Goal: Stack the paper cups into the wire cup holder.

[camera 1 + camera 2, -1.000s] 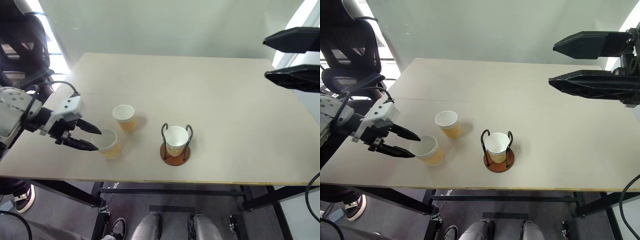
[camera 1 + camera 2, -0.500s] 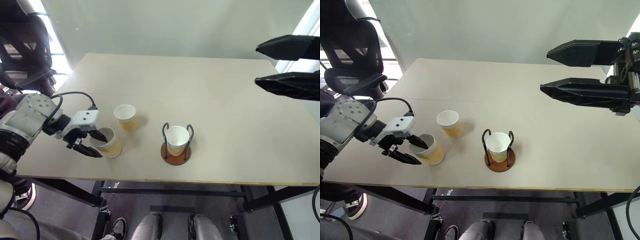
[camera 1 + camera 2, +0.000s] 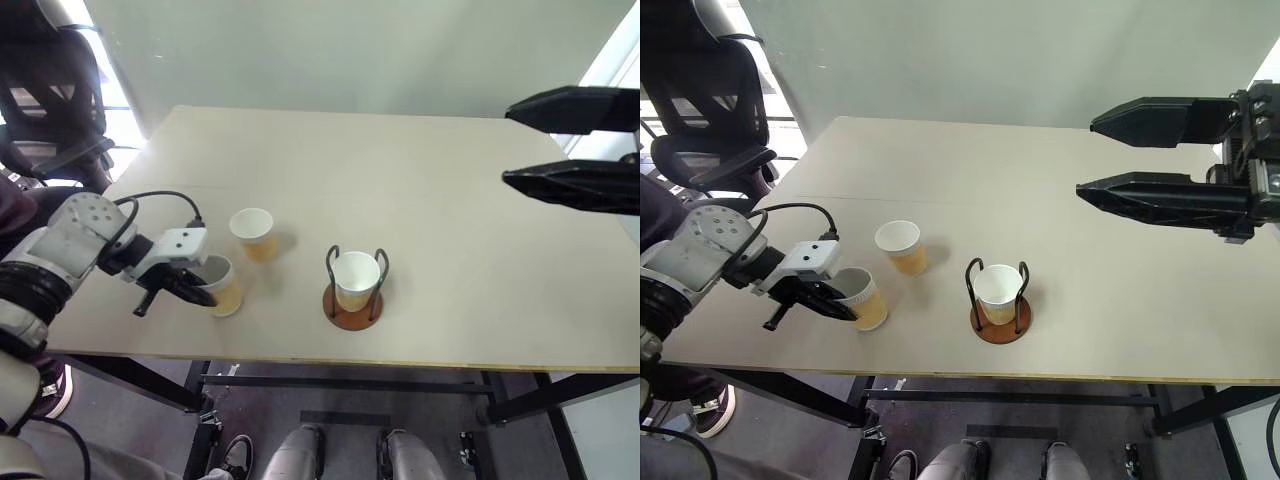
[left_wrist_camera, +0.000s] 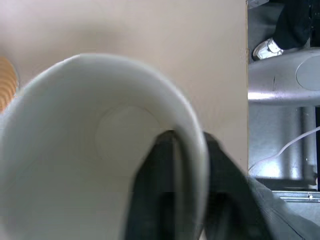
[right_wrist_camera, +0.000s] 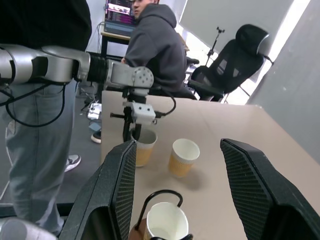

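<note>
Three yellow-tan paper cups stand on the beige table [image 3: 450, 250]. My left gripper [image 3: 203, 287] is shut on the wall of the front-left paper cup [image 3: 226, 292]. In the left wrist view that cup's rim [image 4: 115, 67] is pinched, with one finger inside [image 4: 155, 195] and one outside. A second paper cup [image 3: 252, 233] stands free just behind it. The third paper cup [image 3: 356, 281] sits upright inside the wire cup holder [image 3: 341, 318], between its two dark loops. My right gripper [image 3: 506, 143] hangs open high over the table's right side, pointing left, holding nothing.
A black office chair [image 3: 50, 90] stands off the table's far-left corner. In the right wrist view a person in a grey hoodie [image 5: 152, 50] sits behind the table, and another person [image 5: 40, 125] stands close to its left edge.
My left gripper has come down and forward onto the front-left cup and shut on its wall, one finger going inside. The right gripper has shifted slightly to the left and toward the front.
</note>
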Action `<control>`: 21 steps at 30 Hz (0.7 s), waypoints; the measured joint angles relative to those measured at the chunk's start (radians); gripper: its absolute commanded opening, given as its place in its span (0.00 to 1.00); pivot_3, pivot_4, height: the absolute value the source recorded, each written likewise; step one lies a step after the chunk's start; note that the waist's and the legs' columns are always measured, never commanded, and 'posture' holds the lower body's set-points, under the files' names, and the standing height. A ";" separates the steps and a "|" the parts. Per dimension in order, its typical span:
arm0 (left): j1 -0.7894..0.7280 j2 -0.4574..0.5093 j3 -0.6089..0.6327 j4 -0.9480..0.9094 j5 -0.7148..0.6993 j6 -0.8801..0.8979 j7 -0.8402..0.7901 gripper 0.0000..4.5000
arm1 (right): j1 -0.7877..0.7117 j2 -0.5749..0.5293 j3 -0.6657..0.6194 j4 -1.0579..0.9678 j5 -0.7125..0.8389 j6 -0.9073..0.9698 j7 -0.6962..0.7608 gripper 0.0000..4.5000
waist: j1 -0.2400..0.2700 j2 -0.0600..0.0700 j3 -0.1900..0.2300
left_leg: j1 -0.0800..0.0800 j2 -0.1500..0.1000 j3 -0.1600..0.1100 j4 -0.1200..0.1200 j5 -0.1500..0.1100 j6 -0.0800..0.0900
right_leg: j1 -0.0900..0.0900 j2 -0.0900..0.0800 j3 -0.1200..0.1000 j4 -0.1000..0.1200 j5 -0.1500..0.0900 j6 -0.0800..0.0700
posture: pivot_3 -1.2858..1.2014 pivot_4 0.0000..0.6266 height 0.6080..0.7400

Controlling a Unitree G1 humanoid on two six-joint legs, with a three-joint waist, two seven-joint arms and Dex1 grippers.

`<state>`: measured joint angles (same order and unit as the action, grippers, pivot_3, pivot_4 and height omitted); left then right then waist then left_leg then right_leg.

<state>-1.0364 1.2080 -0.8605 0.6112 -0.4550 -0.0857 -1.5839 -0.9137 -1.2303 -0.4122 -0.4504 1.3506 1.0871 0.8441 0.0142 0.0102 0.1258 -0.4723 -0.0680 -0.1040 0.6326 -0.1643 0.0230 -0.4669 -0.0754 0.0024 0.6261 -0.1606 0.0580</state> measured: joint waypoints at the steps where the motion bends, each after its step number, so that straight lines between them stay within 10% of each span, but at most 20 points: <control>1: 0.000 0.011 -0.006 -0.015 -0.010 0.006 0.000 0.00 | 0.005 -0.001 -0.001 -0.004 0.004 -0.001 -0.003 0.60 | 0.000 0.000 0.000 | 0.000 0.000 0.000 0.000 0.000 0.000 | 0.000 0.000 0.000 0.000 0.000 0.000 | 0.52 0.24 1.00; 11: -0.088 0.139 0.024 -0.323 -0.406 0.213 -0.001 0.00 | 0.079 -0.063 -0.082 -0.026 0.064 -0.012 -0.044 0.60 | 0.004 0.000 0.000 | -0.002 -0.002 -0.002 0.000 0.000 0.000 | 0.000 -0.001 0.001 -0.001 -0.001 0.002 | 0.52 0.24 1.00; 21: -0.439 -0.135 -0.050 -0.222 -0.522 0.179 -0.002 0.00 | 0.144 -0.132 -0.163 -0.060 0.110 -0.022 -0.101 0.60 | 0.006 0.000 0.000 | -0.001 -0.003 -0.001 0.001 0.000 0.002 | 0.003 -0.003 0.001 -0.001 -0.004 0.009 | 0.52 0.24 1.00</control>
<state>-1.4751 1.0729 -0.9108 0.3893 -0.9766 0.0937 -1.5855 -0.7693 -1.3624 -0.5756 -0.5100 1.4602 1.0652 0.7429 0.0200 0.0104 0.1261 -0.4729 -0.0706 -0.1048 0.6334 -0.1645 0.0247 -0.4634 -0.0782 0.0035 0.6251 -0.1641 0.0669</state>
